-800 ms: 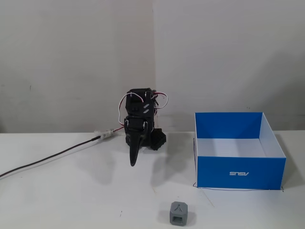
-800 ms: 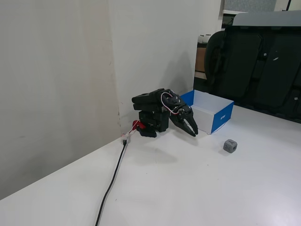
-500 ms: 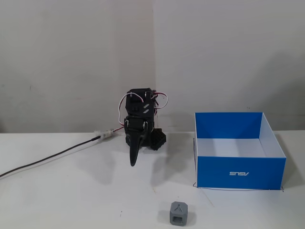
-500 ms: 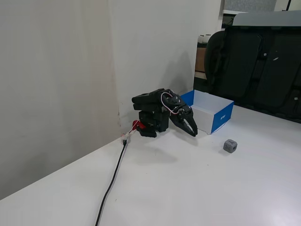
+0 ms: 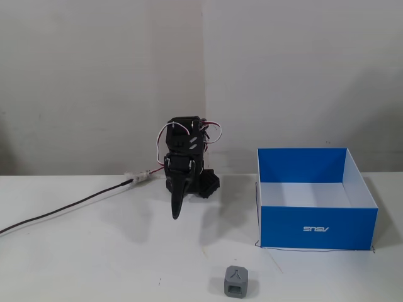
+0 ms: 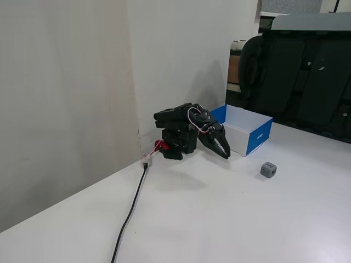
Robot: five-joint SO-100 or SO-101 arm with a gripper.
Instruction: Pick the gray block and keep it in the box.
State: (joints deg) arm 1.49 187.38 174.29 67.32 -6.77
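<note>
Your arm sits folded at the back of the white worktop (image 5: pixel 94 251), its jaws (image 5: pixel 175 211) hanging point-down just above the surface and holding nothing; from both fixed views the two fingers appear pressed together into a single dark wedge, so read them as closed. The gray block (image 5: pixel 237 281) lies alone near the front edge of the worktop, well apart from the arm and just ahead of the left front corner of the box (image 5: pixel 318 228) as a fixed view shows it. The box, blue with a white floor, stands empty to the right of the arm. In the other fixed view, the block (image 6: pixel 268 170) rests clear of the box (image 6: pixel 258 137), with the jaws (image 6: pixel 225 152) between the arm's base and both.

The pick has not begun; this looks like the rest pose before the reach. Your next move calls for unfolding the arm forward and slightly right, opening the jaws wide enough to straddle the cube, and lowering squarely over it. A power cable (image 5: pixel 63 211) trails off left, out of the path.
</note>
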